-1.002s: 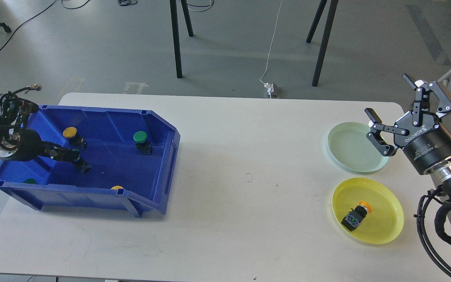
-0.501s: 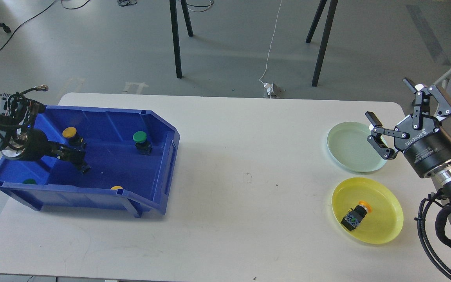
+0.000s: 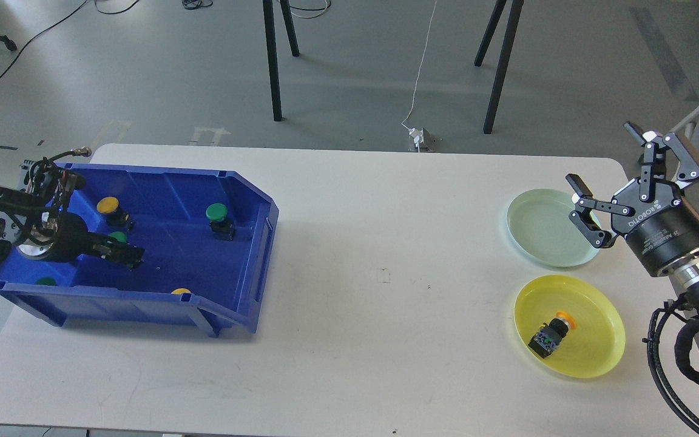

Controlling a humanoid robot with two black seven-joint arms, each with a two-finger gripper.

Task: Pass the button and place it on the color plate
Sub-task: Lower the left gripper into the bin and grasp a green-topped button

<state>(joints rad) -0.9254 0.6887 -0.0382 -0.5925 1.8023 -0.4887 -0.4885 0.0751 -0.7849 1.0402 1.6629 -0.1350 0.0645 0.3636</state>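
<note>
Reaching into the blue bin (image 3: 246, 243) on the white surface (image 3: 361, 243), head view.

Left end effector (image 3: 134, 256) sits low inside the bin beside a green button (image 3: 118, 237); too dark to tell whether its fingers grip anything. Right end effector (image 3: 625, 176) hovers wide open and empty at the pale green plate (image 3: 537, 233). One yellow-capped button (image 3: 551, 334) lies on the yellow plate (image 3: 598, 358).

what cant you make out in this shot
Head view only:
- Left claw: dark and small inside the blue bin; open or shut unclear.
- Green button and yellow button: mostly hidden behind the bin's near wall.
- Right arm: cut off by the right edge.
</note>
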